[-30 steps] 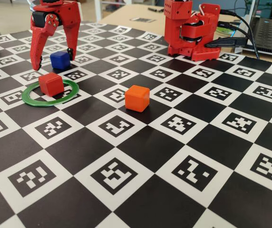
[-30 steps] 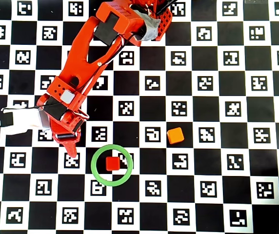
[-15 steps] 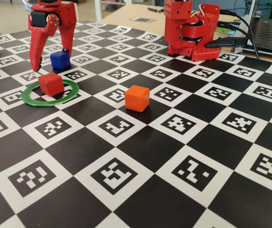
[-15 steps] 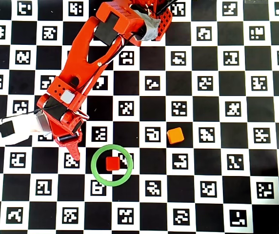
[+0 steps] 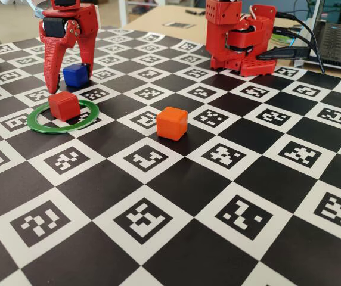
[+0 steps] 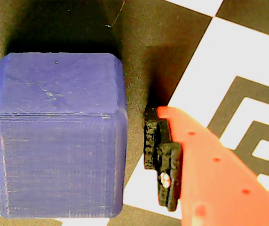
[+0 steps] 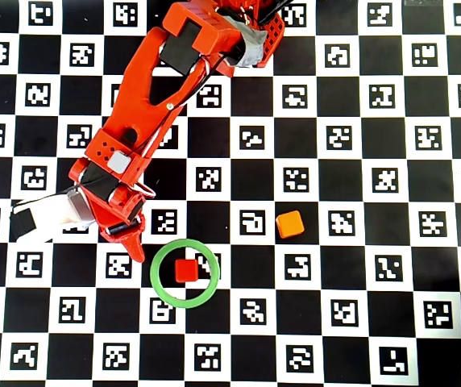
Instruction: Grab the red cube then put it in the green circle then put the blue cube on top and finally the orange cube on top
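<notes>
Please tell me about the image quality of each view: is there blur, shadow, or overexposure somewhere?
Fixed view: sharp on the orange cube, while the nearest board squares look a little soft. Wrist view: very close, so the blue cube fills much of the frame, with print layers visible, and it casts a dark shadow toward the top of the frame. Overhead view: sharp and evenly lit, but the white part beside the claw is washed out.

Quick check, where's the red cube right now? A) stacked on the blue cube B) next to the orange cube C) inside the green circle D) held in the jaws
C: the red cube sits on the board inside the green circle, apart from the gripper, which straddles the blue cube.
</notes>
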Controlling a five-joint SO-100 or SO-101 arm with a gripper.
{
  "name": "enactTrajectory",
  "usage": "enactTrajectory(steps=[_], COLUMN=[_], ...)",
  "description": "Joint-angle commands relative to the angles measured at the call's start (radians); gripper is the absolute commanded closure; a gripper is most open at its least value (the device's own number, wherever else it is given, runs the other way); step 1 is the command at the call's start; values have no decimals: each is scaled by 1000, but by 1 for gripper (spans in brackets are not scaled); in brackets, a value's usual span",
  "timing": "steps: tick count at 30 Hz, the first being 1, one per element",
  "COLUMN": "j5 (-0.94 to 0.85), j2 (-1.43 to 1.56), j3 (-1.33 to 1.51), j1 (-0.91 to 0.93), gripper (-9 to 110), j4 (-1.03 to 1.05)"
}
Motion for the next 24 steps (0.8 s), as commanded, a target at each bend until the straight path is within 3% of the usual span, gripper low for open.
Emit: enactTrajectory(steps=[1, 8, 24], j5=[18, 49, 97], j2=[103, 117, 170], j3=[-6, -5, -238], j1=[-14, -12, -5], gripper=[65, 82, 87], j4=[-29, -38, 207])
